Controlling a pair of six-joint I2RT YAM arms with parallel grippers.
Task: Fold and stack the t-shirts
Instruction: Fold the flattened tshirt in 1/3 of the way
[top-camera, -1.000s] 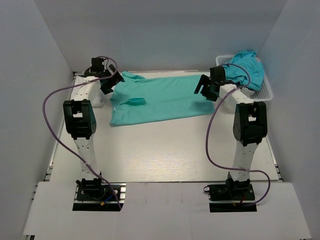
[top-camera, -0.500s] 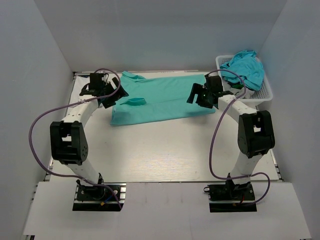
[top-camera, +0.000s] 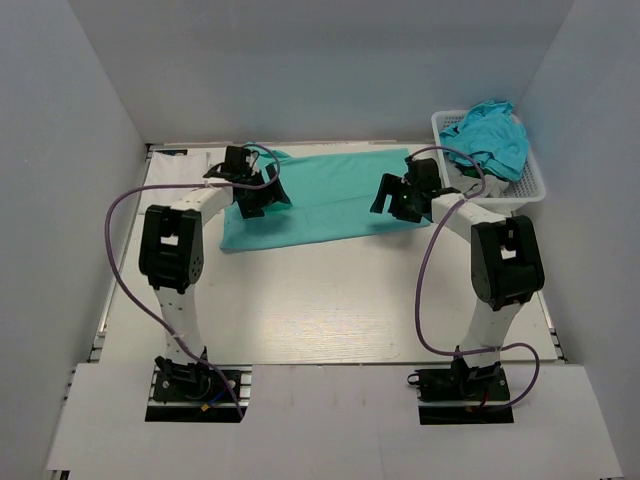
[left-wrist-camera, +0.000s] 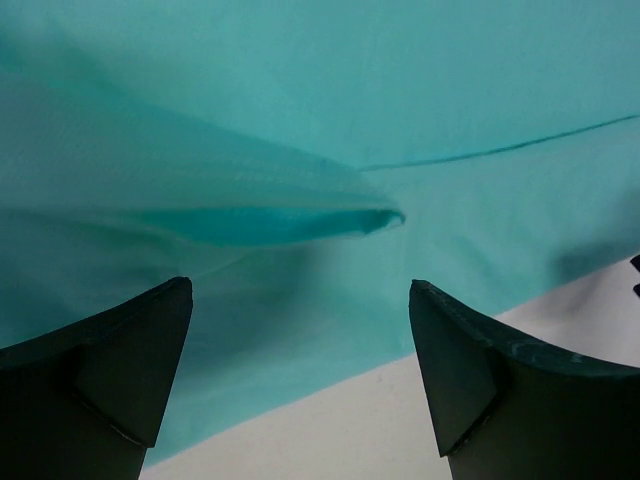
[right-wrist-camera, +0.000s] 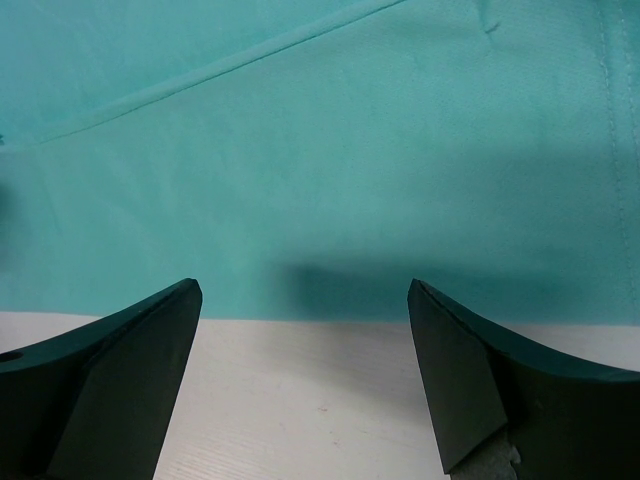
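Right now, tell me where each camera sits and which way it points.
Top external: high behind the arm bases, looking down at the white table, mint green cloth t-shirt, white plastic lattice basket; both arms show.
Left wrist: on the left pincer, facing down at a raised fold of that shirt; its two dark fingers show.
Right wrist: on the right pincer, facing down at the shirt's edge; its fingers show.
All three share the mint shirt and table.

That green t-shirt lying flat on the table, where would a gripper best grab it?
By its near edge, coming down from the near side. The green t-shirt lies flat, so only there, beside bare table, might a finger slip under. The raised fold under the open left gripper looks pinchable too.
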